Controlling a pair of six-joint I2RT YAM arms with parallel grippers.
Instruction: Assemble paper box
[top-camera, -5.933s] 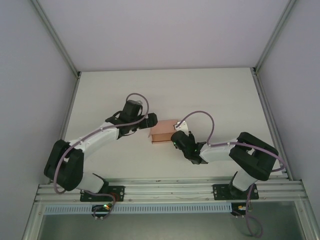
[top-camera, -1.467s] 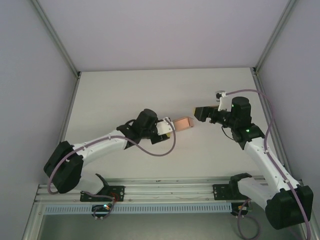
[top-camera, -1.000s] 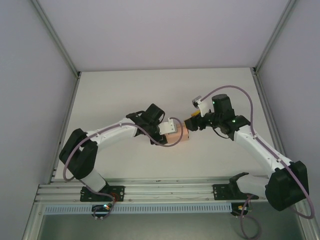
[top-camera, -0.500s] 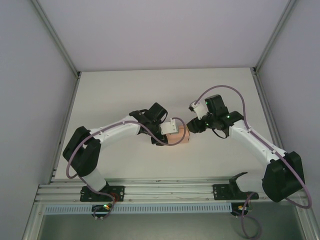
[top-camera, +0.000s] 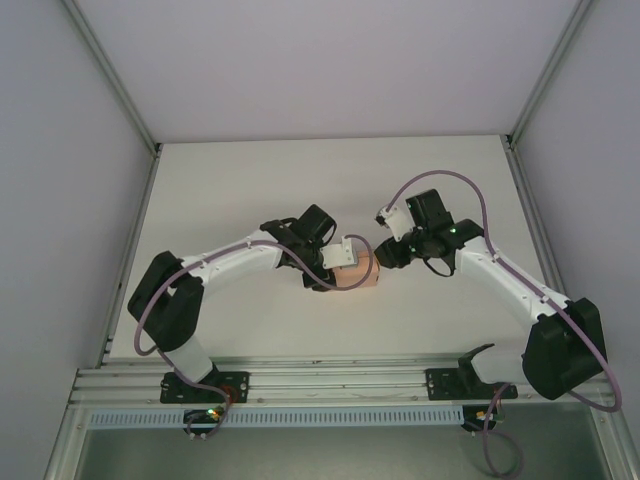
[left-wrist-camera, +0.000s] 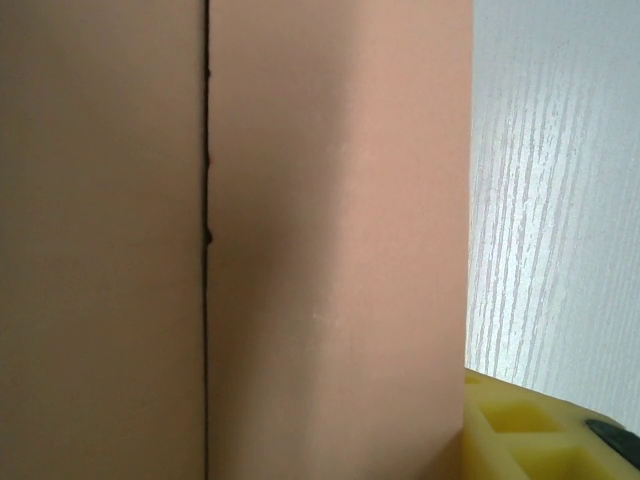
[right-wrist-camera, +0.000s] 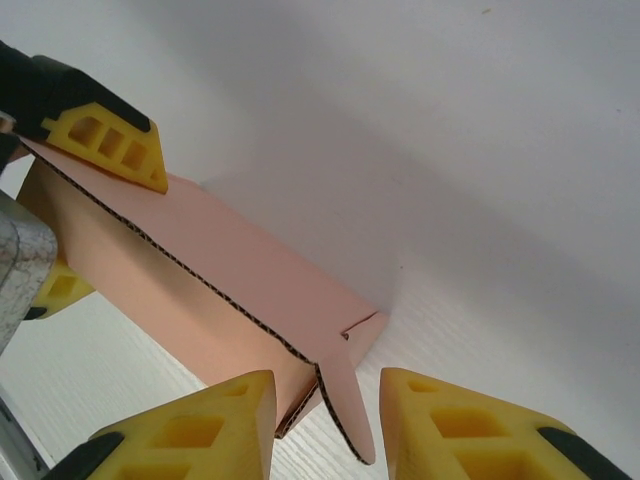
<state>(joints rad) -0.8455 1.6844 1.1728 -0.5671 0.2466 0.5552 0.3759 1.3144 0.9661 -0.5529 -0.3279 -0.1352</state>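
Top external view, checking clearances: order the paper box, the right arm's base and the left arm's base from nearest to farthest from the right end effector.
1. paper box, just left of the right end effector.
2. right arm's base, near edge, right side.
3. left arm's base, near edge, left side.
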